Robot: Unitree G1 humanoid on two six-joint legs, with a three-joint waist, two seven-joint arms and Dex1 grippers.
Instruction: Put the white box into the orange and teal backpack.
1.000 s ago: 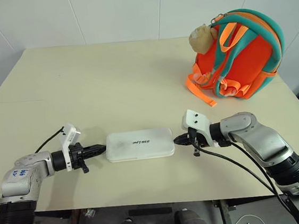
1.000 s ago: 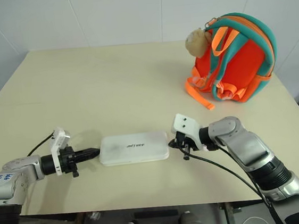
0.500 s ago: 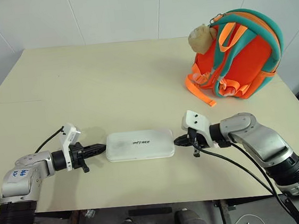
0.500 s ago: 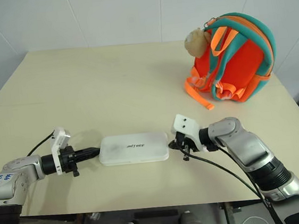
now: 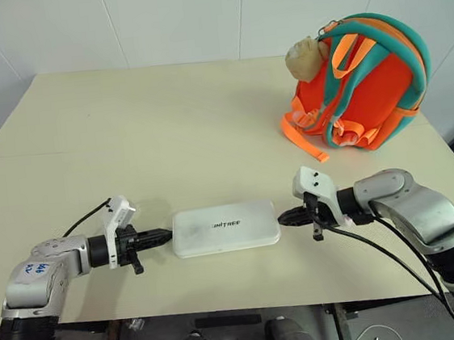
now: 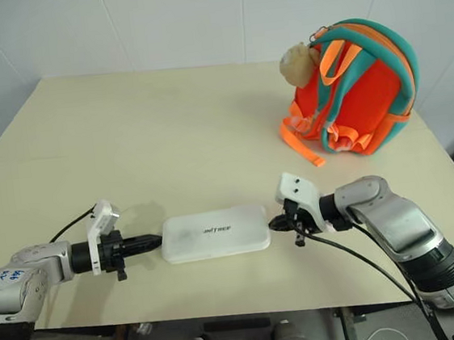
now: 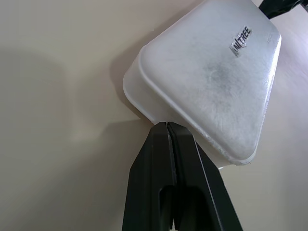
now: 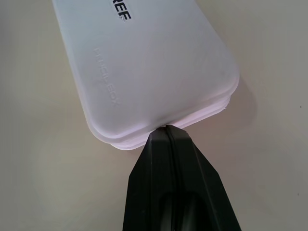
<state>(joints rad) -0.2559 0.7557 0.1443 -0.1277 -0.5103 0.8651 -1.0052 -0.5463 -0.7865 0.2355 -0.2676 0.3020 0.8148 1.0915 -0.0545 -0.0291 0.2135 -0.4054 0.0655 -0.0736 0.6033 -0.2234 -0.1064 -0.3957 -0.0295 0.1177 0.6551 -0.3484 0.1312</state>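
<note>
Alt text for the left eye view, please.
A white box lies on a beige table, pinched end to end between the shut left gripper and right gripper. An orange and teal backpack stands far right.

Matt plastic white box (image 5: 226, 228); soft cloth orange and teal backpack (image 5: 364, 82).

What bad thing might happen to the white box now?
1. The left gripper and right gripper are both shut and only press on the short ends of the white box. Squeezed like that, it might slip out and drop onto the table.
2. The orange and teal backpack stands far off at the table's corner, so the carry is long, and no opening shows on the side facing the robot.
</note>
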